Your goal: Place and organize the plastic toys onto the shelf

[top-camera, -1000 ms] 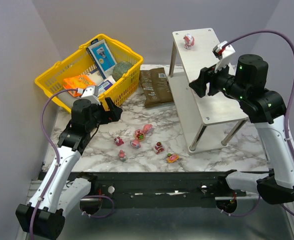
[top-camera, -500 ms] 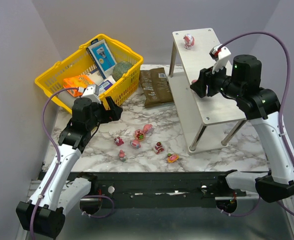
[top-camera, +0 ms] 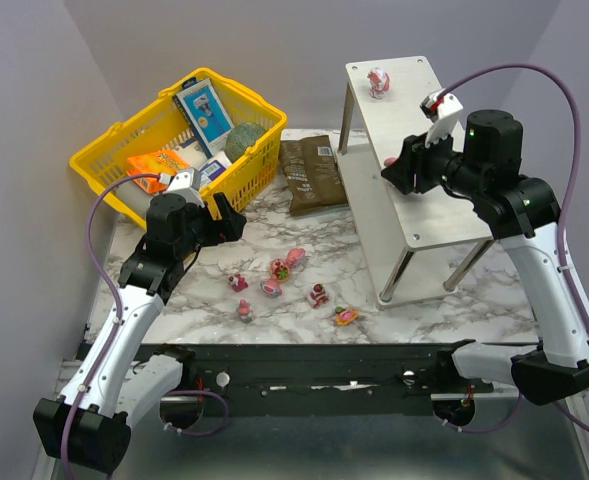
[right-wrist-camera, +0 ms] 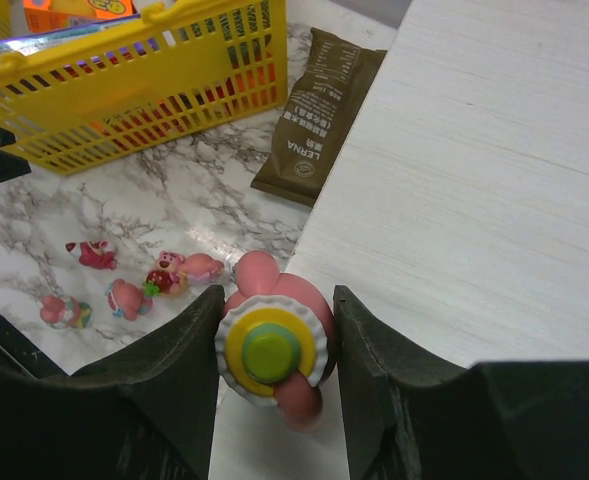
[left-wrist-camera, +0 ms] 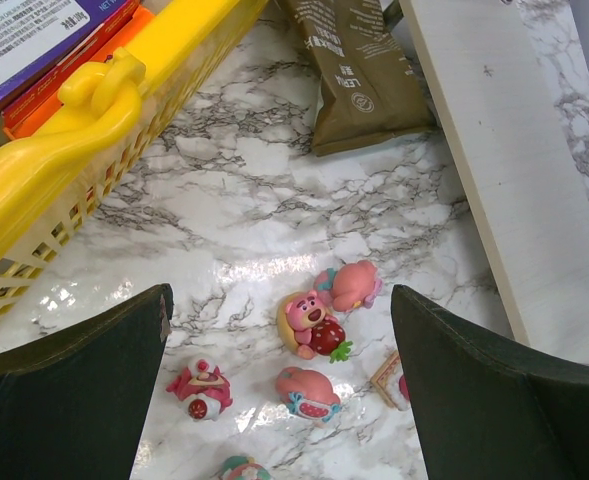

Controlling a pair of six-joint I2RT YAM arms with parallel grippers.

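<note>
We find the right gripper (right-wrist-camera: 277, 335) has narrowed onto the pink plastic figurine with a yellow-green disc (right-wrist-camera: 271, 352) at the white shelf board (right-wrist-camera: 494, 180) edge, likely for repositioning. The left gripper (left-wrist-camera: 279, 295) hangs wide.

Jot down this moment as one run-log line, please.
right gripper: closed on pink toy at top shelf board's edge | left gripper: open, above loose toys on table | top board: one other toy

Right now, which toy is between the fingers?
The pink toy with the yellow-and-green disc, between the right fingers at the edge of the shelf. Another toy stands free at its far end; the rest lie on the marble table.
</note>
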